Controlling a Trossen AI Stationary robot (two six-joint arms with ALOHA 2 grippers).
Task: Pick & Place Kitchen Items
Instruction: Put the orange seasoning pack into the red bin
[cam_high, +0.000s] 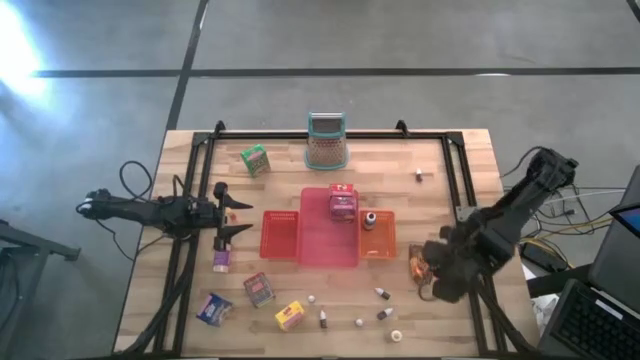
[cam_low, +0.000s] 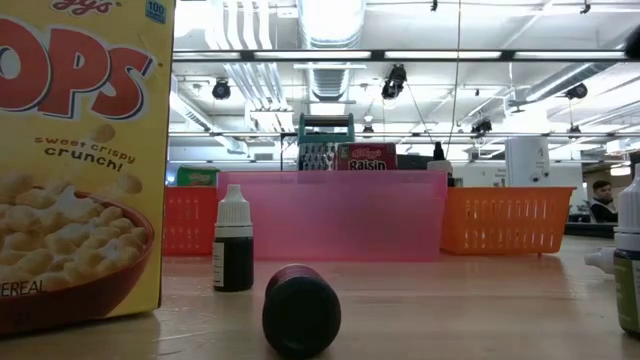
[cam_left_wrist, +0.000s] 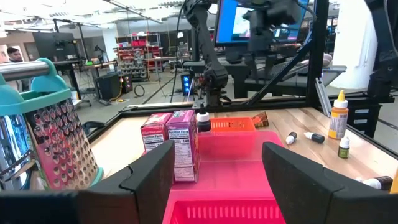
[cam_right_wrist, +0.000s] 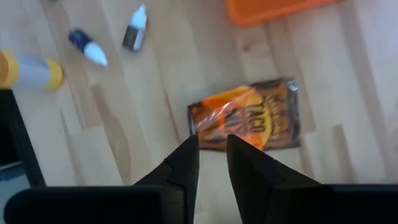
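right gripper (cam_right_wrist: 212, 146): fingers narrow, empty, well above crinkled orange-and-brown foil packet (cam_right_wrist: 247, 124) flat on wooden surface (cam_right_wrist: 149, 143), long axis crosswise to fingers, just ahead | right arm nearer | left gripper (cam_high: 232, 212): fingers wide, empty, waiting beside red plastic tray (cam_high: 281, 236) | count: one packet, three trays, seven boxes

Robotics lab, exposed ceiling ducts (cam_low: 330, 75), monitor (cam_left_wrist: 261, 22), equipment racks (cam_left_wrist: 134, 56)
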